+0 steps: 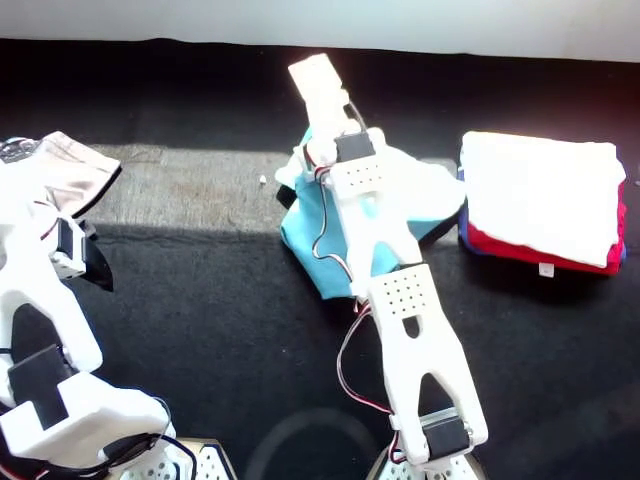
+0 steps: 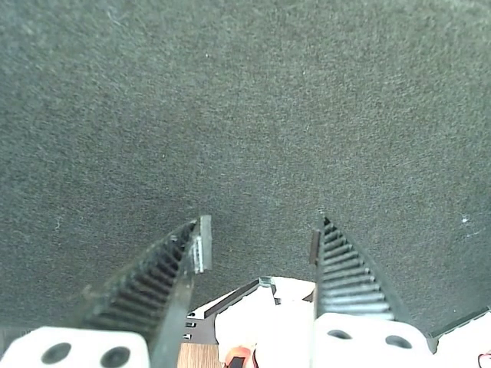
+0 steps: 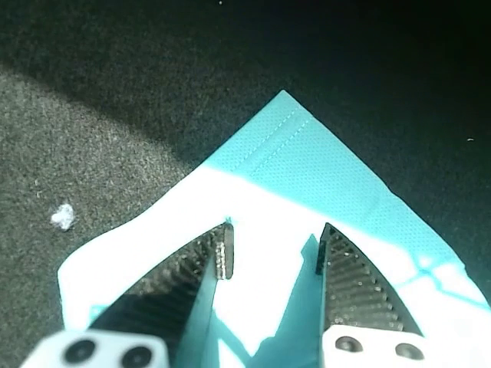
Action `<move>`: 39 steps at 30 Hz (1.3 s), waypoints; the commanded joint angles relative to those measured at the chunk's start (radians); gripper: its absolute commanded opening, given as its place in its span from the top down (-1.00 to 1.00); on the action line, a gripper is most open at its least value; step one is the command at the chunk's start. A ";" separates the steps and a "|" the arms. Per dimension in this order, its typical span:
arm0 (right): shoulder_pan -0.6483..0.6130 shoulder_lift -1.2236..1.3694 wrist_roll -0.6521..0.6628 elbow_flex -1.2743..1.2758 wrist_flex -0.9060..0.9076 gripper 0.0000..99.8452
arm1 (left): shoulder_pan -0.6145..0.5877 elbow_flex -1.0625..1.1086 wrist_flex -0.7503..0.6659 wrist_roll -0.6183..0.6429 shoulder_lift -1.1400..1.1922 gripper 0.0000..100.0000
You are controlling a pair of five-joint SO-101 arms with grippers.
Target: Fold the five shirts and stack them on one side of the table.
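A turquoise shirt [image 1: 325, 235] lies crumpled near the middle of the dark mat, partly under my right arm [image 1: 400, 300]. In the right wrist view, one corner of this turquoise shirt [image 3: 307, 172] spreads flat under my right gripper [image 3: 272, 249], which hangs open just above the cloth with nothing pinched. A stack of folded shirts [image 1: 545, 195], white on top of red and blue, sits at the right side. A pale beige shirt [image 1: 75, 165] lies bunched at the far left by my left arm [image 1: 40, 300]. My left gripper [image 2: 261, 241] is open over bare mat.
A small white speck of fluff [image 1: 262, 180] lies on the sunlit strip of mat left of the turquoise shirt, also visible as fluff [image 3: 63, 217] near the right gripper. A pale wall edge runs along the back.
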 commanded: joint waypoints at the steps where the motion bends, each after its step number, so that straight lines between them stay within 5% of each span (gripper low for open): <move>1: -0.001 0.007 0.012 -0.002 -0.015 0.59 | -0.008 -0.002 0.006 -0.003 -0.015 0.56; 5: 0.004 0.038 0.012 -0.002 -0.012 0.61 | -0.008 -0.008 0.006 -0.003 -0.016 0.56; 9: 0.002 0.054 0.087 -0.004 0.050 0.98 | -0.008 -0.008 0.006 -0.063 -0.016 0.56; 39: 0.058 -0.584 0.137 -0.194 0.495 0.99 | -0.001 -0.008 -0.002 -0.071 -0.015 0.56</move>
